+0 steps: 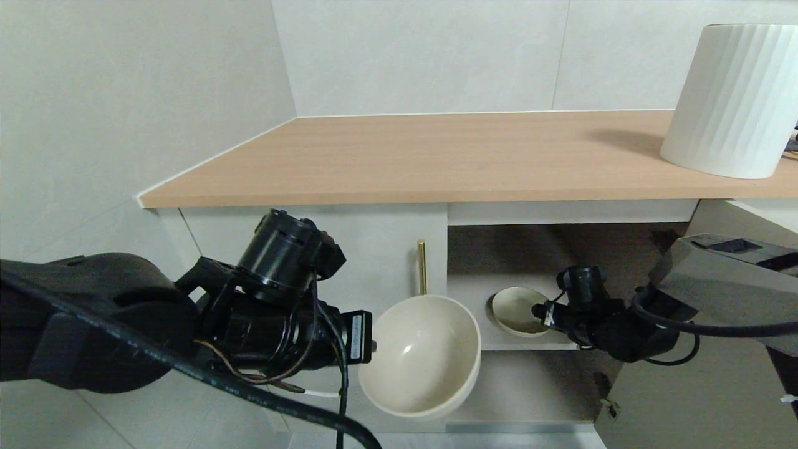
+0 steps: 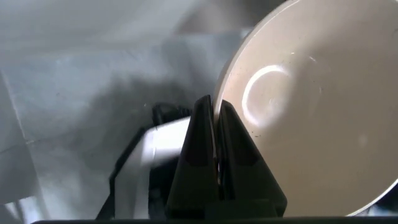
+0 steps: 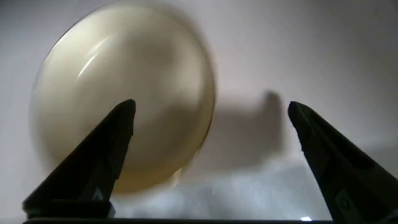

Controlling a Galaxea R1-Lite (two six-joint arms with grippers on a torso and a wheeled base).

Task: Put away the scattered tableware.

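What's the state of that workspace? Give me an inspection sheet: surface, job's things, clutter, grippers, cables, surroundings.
Surface: wooden countertop above the cabinet.
Job's things: large cream bowl held in front of the cabinet; small cream dish on the shelf of the open compartment.
Clutter: white ribbed cylinder at the countertop's right end.
Grippers: left gripper shut on the large cream bowl's rim; right gripper open, at the small cream dish.
Cables: black cables loop along the left arm.
Surroundings: tiled wall; closed cabinet door with brass handle.
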